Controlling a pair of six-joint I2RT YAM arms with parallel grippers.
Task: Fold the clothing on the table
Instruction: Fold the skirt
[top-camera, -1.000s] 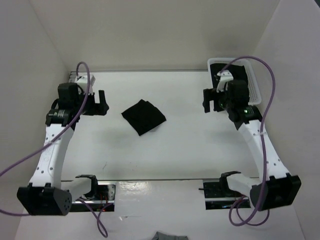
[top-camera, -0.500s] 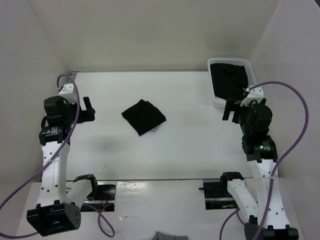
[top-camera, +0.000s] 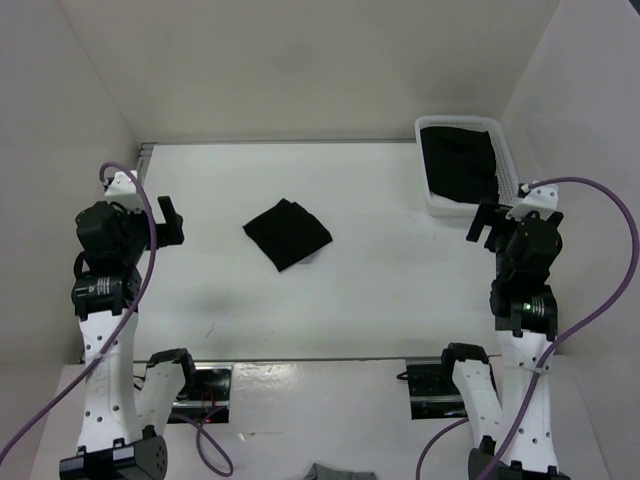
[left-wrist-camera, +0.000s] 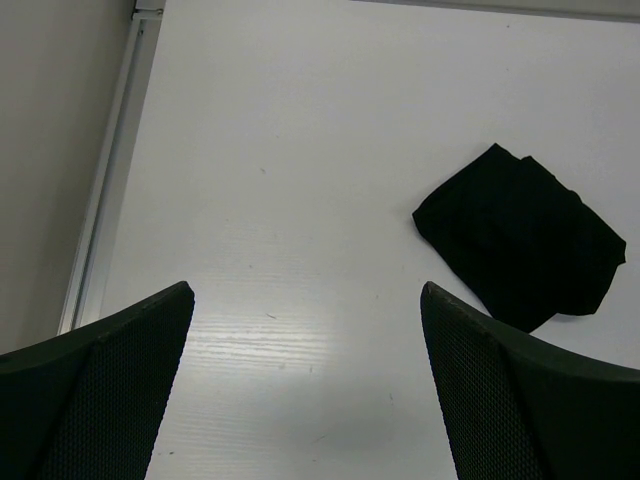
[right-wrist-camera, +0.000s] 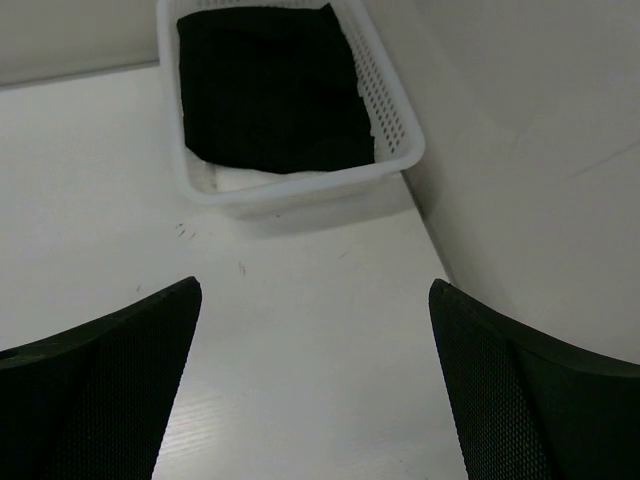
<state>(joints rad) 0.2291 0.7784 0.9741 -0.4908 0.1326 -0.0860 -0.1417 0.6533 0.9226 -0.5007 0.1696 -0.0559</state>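
The left hand (top-camera: 170, 222) and right hand (top-camera: 487, 222) stand wide open, empty. The folded black garment (top-camera: 287, 234) lies on the worktop (top-camera: 380, 270), ahead-right of the left hand, well apart. The fold looks finished; best leave it untouched.

The clothing (top-camera: 287, 233) was matt black cloth, soft and creased. The table (top-camera: 380, 200) looked smooth, white and faintly glossy, with a dull metal edge strip (left-wrist-camera: 105, 200). The basket (right-wrist-camera: 392, 115) was perforated white plastic, holding matt black fabric (right-wrist-camera: 270, 85).
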